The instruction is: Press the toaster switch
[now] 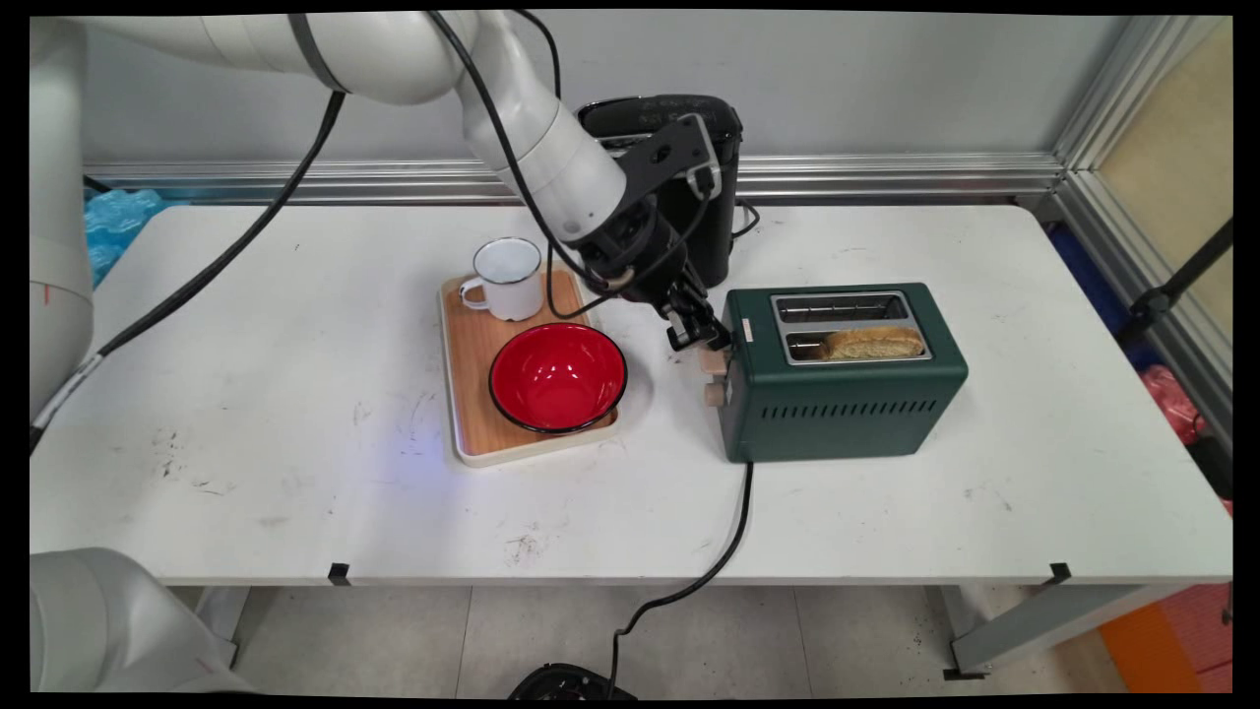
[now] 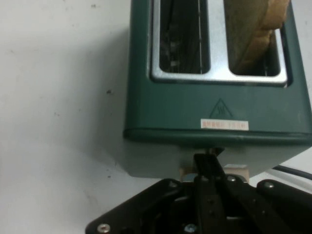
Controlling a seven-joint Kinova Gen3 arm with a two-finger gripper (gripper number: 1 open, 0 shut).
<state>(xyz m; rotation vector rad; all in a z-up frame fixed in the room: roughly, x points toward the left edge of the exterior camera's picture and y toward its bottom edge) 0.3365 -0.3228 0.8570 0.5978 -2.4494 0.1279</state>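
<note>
The black two-finger gripper sits at the left end of the dark green toaster, directly above the pale wooden lever that projects from that end face; a second pale wooden knob lies just below the lever. In the hand view the fingers appear pressed together into a single narrow stem resting on the lever, so the gripper reads as closed with nothing between its fingers. The toaster stands right of centre on the white table, its two slots facing upward: the far slot holds nothing, while the near slot carries a slice of toast. A black power cord runs from the toaster over the table's near edge. Left of the gripper, a wooden tray bears a red bowl and a white enamel mug. A black appliance stands behind the arm.
</note>
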